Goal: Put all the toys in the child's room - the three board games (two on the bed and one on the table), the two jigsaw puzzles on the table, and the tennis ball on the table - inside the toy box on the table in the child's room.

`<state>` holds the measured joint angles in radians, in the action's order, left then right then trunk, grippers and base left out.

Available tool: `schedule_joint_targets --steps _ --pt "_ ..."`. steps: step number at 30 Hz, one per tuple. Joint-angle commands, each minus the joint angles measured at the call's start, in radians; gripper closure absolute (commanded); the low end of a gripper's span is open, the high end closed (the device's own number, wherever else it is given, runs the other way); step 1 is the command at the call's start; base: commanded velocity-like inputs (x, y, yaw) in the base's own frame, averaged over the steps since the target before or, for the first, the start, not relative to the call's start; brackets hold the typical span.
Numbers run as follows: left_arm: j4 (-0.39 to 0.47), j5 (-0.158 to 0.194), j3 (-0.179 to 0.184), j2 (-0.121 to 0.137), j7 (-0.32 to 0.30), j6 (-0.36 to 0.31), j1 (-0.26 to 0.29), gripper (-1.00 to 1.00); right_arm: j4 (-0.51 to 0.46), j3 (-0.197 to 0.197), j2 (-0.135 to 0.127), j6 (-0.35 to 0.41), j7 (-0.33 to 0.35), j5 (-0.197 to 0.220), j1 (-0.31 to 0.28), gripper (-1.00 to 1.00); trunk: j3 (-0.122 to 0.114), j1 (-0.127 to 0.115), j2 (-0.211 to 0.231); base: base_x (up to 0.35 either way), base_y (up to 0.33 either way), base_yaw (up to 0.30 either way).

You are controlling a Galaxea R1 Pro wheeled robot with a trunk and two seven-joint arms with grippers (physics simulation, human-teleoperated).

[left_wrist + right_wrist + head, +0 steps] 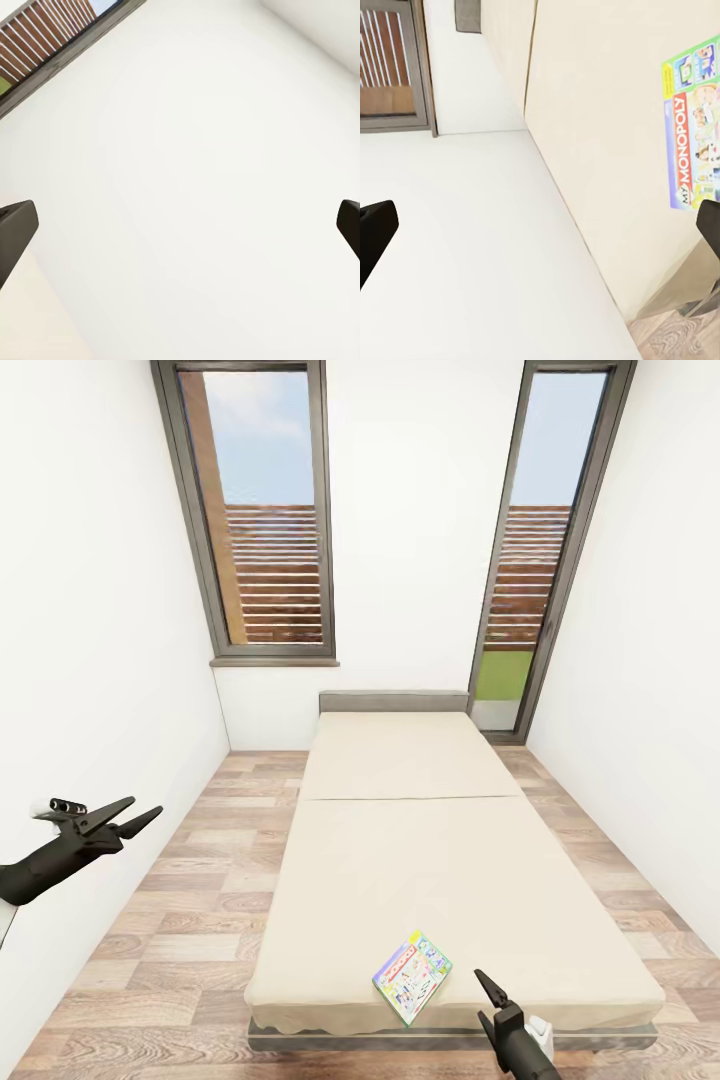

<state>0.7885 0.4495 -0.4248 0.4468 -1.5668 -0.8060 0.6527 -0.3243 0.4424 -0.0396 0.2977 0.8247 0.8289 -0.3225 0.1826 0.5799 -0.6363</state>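
One board game [412, 977], a thin box with a pale green "My Monopoly" cover, lies flat on the bed [400, 840] near its foot edge. The same board game [694, 124] shows on the cream bed cover [600, 112] in the right wrist view. My right gripper [488, 1000] hovers just right of the box at the foot of the bed, open and empty, and its fingertips [375, 225] stand far apart. Over the floor to the left of the bed, my left gripper [140, 812] is open and empty, facing a white wall [195, 187].
The bed fills the middle of a narrow white-walled room. Strips of wood-plank floor [190, 900] run along both its sides. A tall window [265, 510] and a glass door [545, 550] are in the far wall. A grey headboard [393, 701] stands at the far end.
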Motion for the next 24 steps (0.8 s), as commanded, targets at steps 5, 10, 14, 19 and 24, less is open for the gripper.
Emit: schedule_joint_targets --steps 5,10,14,19,24 --pt "0.000 0.000 0.000 0.002 -0.004 -0.012 0.001 -1.00 0.001 0.003 -0.001 0.009 0.004 0.008 -0.001 -1.00 0.017 0.020 -0.037 0.000 0.000 0.000" --pt "0.000 0.000 0.001 -0.001 -0.004 -0.013 0.001 -1.00 0.001 0.004 -0.004 0.009 0.005 0.009 -0.001 -1.00 0.033 0.039 -0.072 0.000 0.000 0.000" --pt "0.000 0.000 0.001 -0.003 -0.004 -0.013 0.001 -1.00 0.001 0.004 -0.006 0.009 0.005 0.009 -0.001 -1.00 0.046 0.054 -0.100 0.000 0.000 0.000" --pt "0.000 0.000 0.000 -0.003 -0.004 -0.013 0.001 -1.00 0.001 0.005 -0.008 0.010 0.003 0.009 -0.001 -1.00 0.061 0.073 -0.135 0.000 0.000 0.000" --pt "0.000 0.000 0.000 -0.001 -0.004 -0.013 0.001 -1.00 0.001 0.005 -0.008 0.009 0.001 0.008 -0.001 -1.00 0.077 0.092 -0.170 0.000 0.000 0.000"
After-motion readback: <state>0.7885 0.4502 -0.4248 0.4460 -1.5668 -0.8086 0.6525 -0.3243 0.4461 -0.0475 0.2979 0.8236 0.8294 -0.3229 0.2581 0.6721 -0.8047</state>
